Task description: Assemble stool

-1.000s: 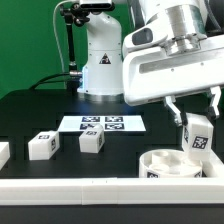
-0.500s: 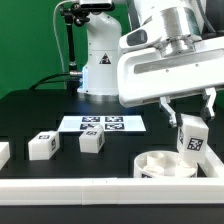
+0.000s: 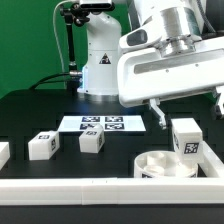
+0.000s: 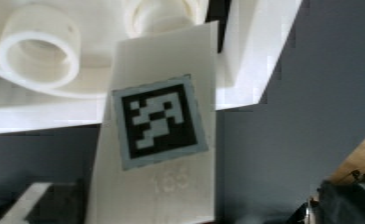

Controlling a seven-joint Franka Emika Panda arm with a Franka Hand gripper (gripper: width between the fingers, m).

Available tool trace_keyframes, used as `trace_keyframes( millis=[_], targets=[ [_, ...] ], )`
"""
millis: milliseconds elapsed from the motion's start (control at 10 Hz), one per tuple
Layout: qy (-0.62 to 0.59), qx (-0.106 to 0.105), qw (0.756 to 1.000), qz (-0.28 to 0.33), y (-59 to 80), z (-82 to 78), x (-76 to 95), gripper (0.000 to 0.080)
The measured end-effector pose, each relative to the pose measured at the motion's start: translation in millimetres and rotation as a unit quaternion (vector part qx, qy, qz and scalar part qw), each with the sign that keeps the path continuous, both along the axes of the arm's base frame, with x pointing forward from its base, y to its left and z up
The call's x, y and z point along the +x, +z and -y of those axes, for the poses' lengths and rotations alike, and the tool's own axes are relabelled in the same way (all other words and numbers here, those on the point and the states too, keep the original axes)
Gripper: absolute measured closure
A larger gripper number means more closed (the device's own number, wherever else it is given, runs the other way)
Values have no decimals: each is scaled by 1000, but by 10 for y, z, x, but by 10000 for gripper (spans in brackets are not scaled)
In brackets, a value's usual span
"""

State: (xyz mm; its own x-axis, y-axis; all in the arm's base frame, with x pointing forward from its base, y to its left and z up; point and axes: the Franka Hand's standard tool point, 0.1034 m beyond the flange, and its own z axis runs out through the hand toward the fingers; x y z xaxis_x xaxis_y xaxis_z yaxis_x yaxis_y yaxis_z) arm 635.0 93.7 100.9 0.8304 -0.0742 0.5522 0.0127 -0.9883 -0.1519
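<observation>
The round white seat (image 3: 165, 165) lies at the front on the exterior view's right. A white leg (image 3: 187, 137) with a black-and-white tag stands upright on it, at its far right side. My gripper (image 3: 188, 112) is right above the leg, open, the left finger (image 3: 156, 116) right beside it and the right one well off. In the wrist view the leg (image 4: 161, 130) fills the middle between the spread fingers, and the seat (image 4: 54, 50) with a round socket lies behind it. Two loose legs (image 3: 41, 145) (image 3: 91, 141) sit on the black table.
The marker board (image 3: 102, 124) lies flat behind the loose legs. Another white piece (image 3: 2, 152) shows at the exterior view's left edge. A white border rail (image 3: 70, 185) runs along the front. The robot base (image 3: 100, 60) stands at the back.
The gripper carried the leg slightly left at the seat, then opened its fingers wide and let go. The leg now stands on its own.
</observation>
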Motion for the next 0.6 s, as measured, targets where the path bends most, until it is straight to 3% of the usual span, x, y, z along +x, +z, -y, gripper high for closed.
trace_keyframes(
  millis=[600],
  targets=[
    [2,-8,1000,-2,77,126,75,150]
  ],
)
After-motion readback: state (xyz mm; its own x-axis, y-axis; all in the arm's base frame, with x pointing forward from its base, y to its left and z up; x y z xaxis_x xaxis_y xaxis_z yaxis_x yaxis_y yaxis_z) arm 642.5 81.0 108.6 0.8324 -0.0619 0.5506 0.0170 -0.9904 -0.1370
